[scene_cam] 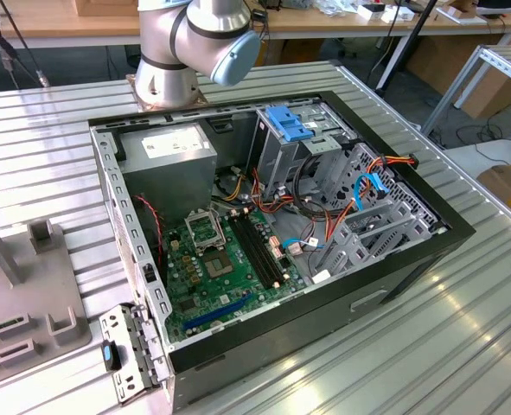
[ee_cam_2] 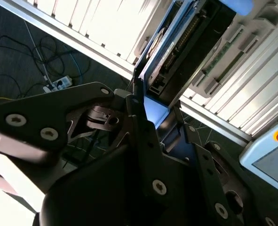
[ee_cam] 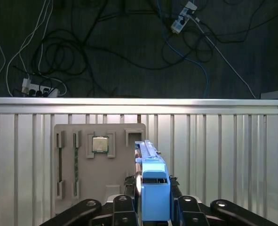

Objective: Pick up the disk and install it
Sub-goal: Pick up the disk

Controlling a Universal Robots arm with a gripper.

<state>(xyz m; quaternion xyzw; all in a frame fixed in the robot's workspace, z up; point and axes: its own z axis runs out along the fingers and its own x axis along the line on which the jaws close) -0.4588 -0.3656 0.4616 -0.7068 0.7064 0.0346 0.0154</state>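
Observation:
In both wrist views the disk (ee_cam: pixel 153 181) stands edge-on in my gripper (ee_cam: pixel 154 203), with its blue plastic rail facing the first wrist camera. The black fingers (ee_cam: pixel 122 203) press on it from both sides, so the gripper is shut on it. In the second wrist view the disk (ee_cam_2: pixel 171 52) runs away from the gripper (ee_cam_2: pixel 160 117), showing its silver edge, dark circuit side and blue rail. It is held up in the air over the slatted metal table (ee_cam: pixel 214 155), above a grey parts tray (ee_cam: pixel 101 165). In the exterior view the open computer case (scene_cam: pixel 108 173) lies flat on the table.
The grey tray holds a processor chip (ee_cam: pixel 100 143) and a memory stick (ee_cam: pixel 75 165). Inside the case are a grey drive cage (scene_cam: pixel 277 160) topped by a blue bracket (scene_cam: pixel 285 123), a power-supply box (scene_cam: pixel 170 160), a green mainboard (scene_cam: pixel 212 277) and loose cables. The arm's base (scene_cam: pixel 169 78) stands behind the case.

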